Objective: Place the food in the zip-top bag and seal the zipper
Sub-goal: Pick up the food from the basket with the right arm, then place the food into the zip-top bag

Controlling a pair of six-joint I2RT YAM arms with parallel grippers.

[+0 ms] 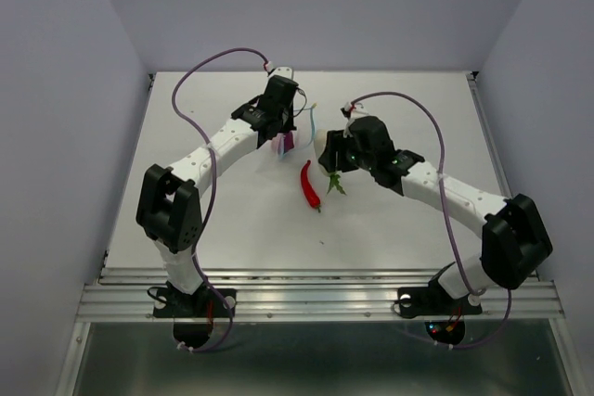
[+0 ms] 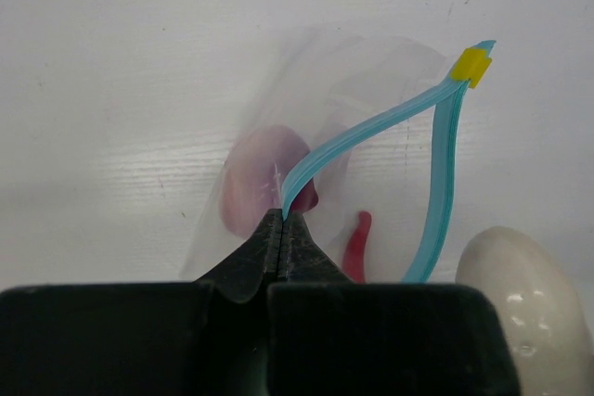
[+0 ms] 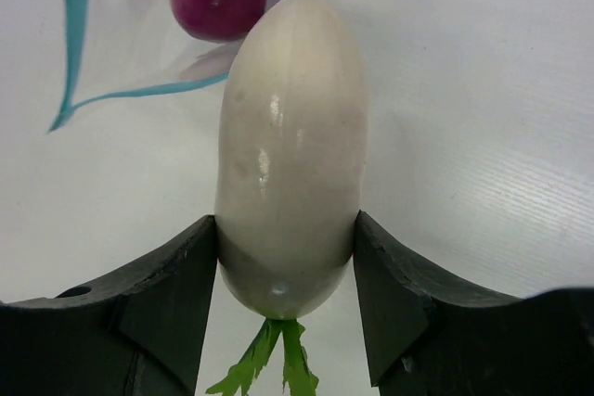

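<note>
Overhead, the white table (image 1: 232,238) fills the floor of a small booth closed in by plain, pale lavender-grey walls (image 1: 56,90) on the left, right and far sides. Up close the tabletop shows a faint pattern of fine parallel lines. A ribbed aluminium rail (image 1: 316,299) runs along the near edge and carries both arm bases. A purple cable (image 1: 209,67) loops above each arm.

The left gripper (image 2: 281,220) is fully closed, its jaws pinched on 1 lip of the light-blue zipper (image 2: 371,127). The mouth of the zip-top bag (image 2: 306,81) stands agape, with the 2 blue lips spreading from a small yellow slider (image 2: 471,66) at their far end. The bag sits toward the far middle of the table. The purplish-pink ball (image 2: 260,178) shows through the clear, crinkly plastic just beyond the pinch.

The right gripper (image 3: 286,238) is clamped on the white egg-shaped vegetable (image 3: 292,127), its jaws parted just enough to take it, 1 pressed to each side near the stem end. The green stem (image 3: 269,368) sticks out behind the jaws, and the blunt tip lies close to the open bag mouth. The vegetable hangs above the table.

The red chili (image 1: 309,185) lies bare on the table between the 2 arms, on the near side of the bag and close beside the stem.
</note>
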